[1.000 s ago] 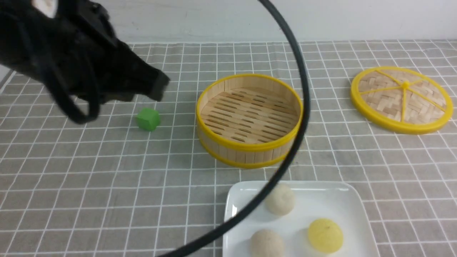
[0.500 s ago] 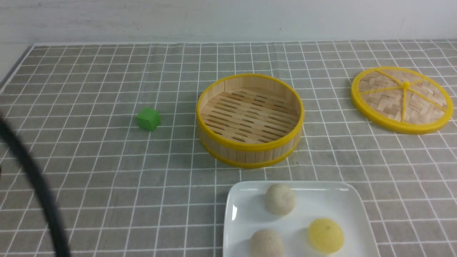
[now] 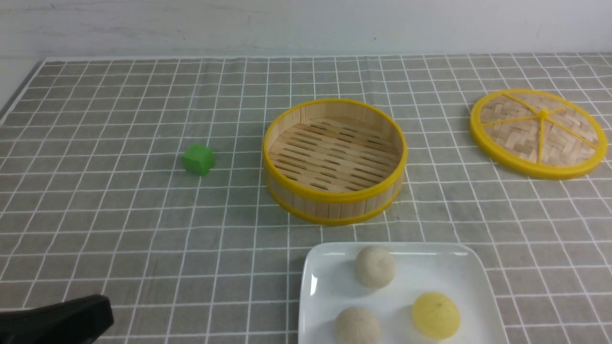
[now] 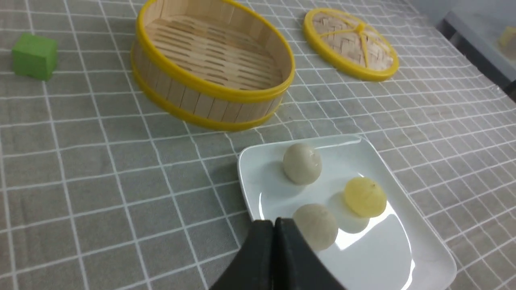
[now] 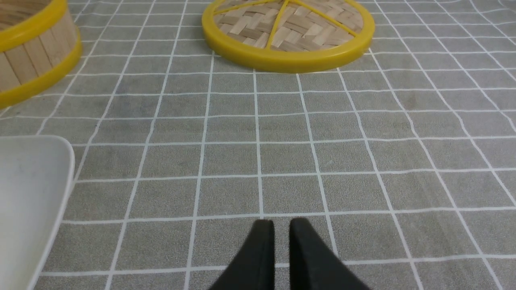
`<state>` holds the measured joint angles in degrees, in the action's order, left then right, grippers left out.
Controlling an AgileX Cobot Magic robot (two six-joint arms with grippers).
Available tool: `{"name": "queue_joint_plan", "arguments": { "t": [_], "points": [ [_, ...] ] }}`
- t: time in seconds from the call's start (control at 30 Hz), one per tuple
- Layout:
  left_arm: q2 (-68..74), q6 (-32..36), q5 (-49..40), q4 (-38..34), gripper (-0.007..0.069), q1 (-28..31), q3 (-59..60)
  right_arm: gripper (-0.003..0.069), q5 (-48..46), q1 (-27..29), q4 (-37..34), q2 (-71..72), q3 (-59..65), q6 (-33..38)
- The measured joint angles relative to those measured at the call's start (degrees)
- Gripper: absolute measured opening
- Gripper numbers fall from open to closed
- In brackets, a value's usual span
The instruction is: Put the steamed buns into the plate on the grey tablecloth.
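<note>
Three steamed buns lie in the white square plate [image 3: 430, 267] on the grey tablecloth [image 3: 143, 229]: a cream-white one [image 3: 375, 266], a second cream-white one [image 3: 357, 326] and a yellow one [image 3: 436, 315]. My left gripper [image 3: 103, 313] is in the air at the front left, far from the plate. In the left wrist view it [image 4: 274, 221] is shut and empty, its tips seen against the plate's [image 4: 387, 249] left part. My right gripper [image 5: 282, 223] is out of the front view. Its fingers stand almost together, empty, over bare cloth beside the plate's corner [image 5: 28, 193].
An empty yellow-rimmed bamboo steamer [image 3: 334, 157] stands behind the plate. Its woven lid [image 3: 538, 133] lies flat at the back right. A green cube [image 3: 199, 159] sits left of the steamer. The cloth's left edge runs along the far left.
My left arm, raised at the upper left a second ago, has swung down and out. Its gripper now hangs in the air at the front left corner. The black cable has left the view.
</note>
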<state>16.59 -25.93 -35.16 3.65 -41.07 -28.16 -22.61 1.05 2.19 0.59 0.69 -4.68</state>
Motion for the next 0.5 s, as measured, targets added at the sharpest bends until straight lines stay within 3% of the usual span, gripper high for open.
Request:
{"name": "queue_joint_plan", "arguments": {
  "t": [0.5],
  "points": [
    [0.0, -0.21, 0.38, 7.76, 0.0036, 0.0, 0.07, 0.0099, 0.07, 0.0, 0.0, 0.0, 0.0, 0.0]
  ]
}}
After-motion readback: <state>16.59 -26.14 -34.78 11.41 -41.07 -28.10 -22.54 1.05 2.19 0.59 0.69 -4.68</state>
